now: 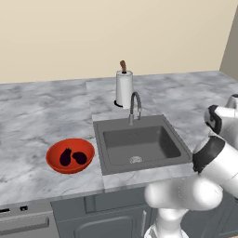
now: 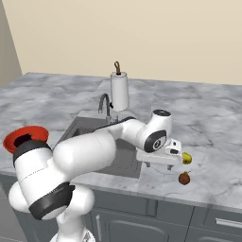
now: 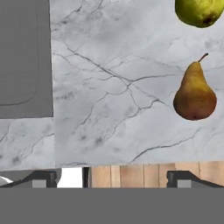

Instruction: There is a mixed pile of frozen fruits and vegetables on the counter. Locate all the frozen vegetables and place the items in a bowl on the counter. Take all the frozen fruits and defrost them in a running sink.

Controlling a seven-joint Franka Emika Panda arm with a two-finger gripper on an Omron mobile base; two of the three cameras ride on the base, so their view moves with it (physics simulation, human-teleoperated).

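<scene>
While the gripper [image 3: 111, 177] hangs fully open and empty over bare counter [image 3: 113, 109], pear [image 3: 194, 94] and yellow-green fruit lie right of the sink [image 3: 24, 61] edge.

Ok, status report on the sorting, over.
Gripper open, empty, over counter. Two dark purple eggplants in red bowl. Brown pear, yellow-green fruit unobstructed.

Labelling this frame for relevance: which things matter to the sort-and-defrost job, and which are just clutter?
Job: two dark purple eggplants in the glossy red bowl; brown pear; yellow-green round fruit; dark grey sink; marbled counter; open hand.

Clutter: white paper towel roll.
</scene>
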